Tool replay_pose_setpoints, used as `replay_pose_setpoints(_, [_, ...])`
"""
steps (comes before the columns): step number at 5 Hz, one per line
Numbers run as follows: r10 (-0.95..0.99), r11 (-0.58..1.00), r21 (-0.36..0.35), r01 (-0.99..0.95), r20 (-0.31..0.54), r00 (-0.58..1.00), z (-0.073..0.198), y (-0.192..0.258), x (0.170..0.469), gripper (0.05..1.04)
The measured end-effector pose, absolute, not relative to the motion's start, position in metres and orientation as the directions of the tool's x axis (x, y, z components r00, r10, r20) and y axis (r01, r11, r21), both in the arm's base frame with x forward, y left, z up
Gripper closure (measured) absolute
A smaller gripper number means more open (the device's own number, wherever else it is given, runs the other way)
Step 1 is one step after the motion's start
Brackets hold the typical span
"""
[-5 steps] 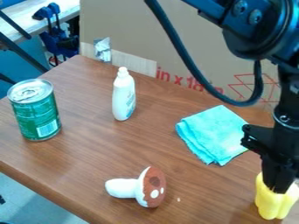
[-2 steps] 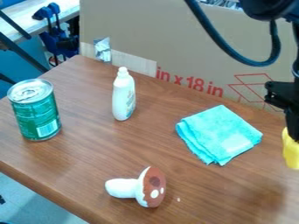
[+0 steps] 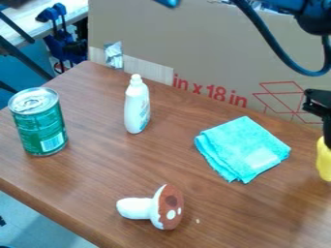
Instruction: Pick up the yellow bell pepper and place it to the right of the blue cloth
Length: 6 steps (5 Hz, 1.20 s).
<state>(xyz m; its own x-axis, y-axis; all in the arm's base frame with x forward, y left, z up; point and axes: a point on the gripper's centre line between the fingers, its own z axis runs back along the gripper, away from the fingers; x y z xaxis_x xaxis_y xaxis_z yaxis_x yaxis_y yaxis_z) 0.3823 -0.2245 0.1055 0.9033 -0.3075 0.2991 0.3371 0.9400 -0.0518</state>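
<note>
At the right edge, my gripper (image 3: 327, 131) is shut on a yellow object (image 3: 324, 161), which hangs beneath it and is partly cut off by the view's edge. A folded turquoise cloth (image 3: 243, 149) lies to the left of them on the table. Near the front, a toy mushroom (image 3: 155, 208) with a brown, white-spotted cap rests on its side. A white bottle (image 3: 136, 104) stands upright toward the back, and a green can (image 3: 38, 122) stands upright at the left.
Behind the wooden table (image 3: 97, 184) rises a large cardboard panel (image 3: 207, 53), with a silvery scrap (image 3: 113, 54) at its left part. The table's front edge runs down from the left. Blue clamps (image 3: 59, 34) are at the upper left, beyond the table.
My gripper has risen and shifted right, carrying the yellow object up from the lower right. The cloth's right corner has come into sight; the other things are unmoved.
</note>
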Motion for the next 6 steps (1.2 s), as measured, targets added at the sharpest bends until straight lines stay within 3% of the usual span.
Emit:
replay_pose_setpoints(3, [-0.241, 0.962, -0.059, 0.267, 0.278, 0.930, 0.090, -0.212, 0.395, 0.956])
replay_pose_setpoints(4, [-0.237, 0.960, -0.083, 0.269, 0.274, 0.932, 0.090, -0.210, 0.382, 0.762])
replay_pose_setpoints(6, [-0.259, 0.938, -0.112, 0.329, 0.403, 0.878, 0.132, -0.207, 0.367, 0.168])
